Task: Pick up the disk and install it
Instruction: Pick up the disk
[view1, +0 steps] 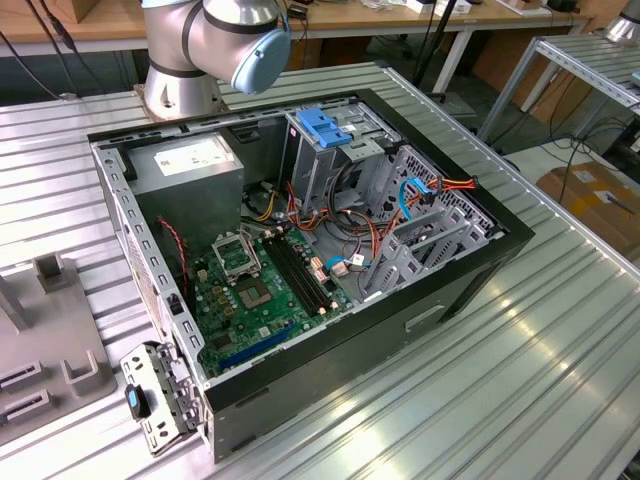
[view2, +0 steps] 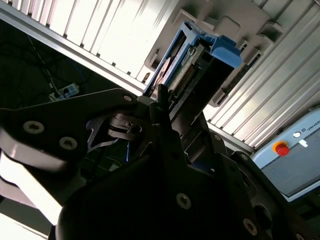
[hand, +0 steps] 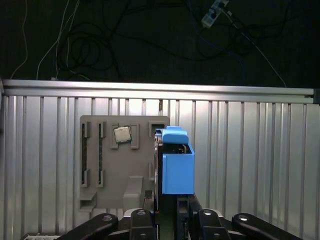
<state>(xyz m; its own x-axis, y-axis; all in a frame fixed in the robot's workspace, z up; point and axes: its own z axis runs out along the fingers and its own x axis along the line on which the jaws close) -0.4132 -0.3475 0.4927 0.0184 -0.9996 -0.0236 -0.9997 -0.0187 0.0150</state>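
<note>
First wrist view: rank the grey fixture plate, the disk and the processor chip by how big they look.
1. grey fixture plate
2. disk, probably enlarged by being nearer the camera
3. processor chip, clearly smallest

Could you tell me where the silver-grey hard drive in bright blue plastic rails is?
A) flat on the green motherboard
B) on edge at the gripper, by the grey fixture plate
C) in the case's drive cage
B: in the first wrist view the blue-railed silver-grey hard drive stands on edge at the black gripper, the grey fixture plate behind it.
</note>
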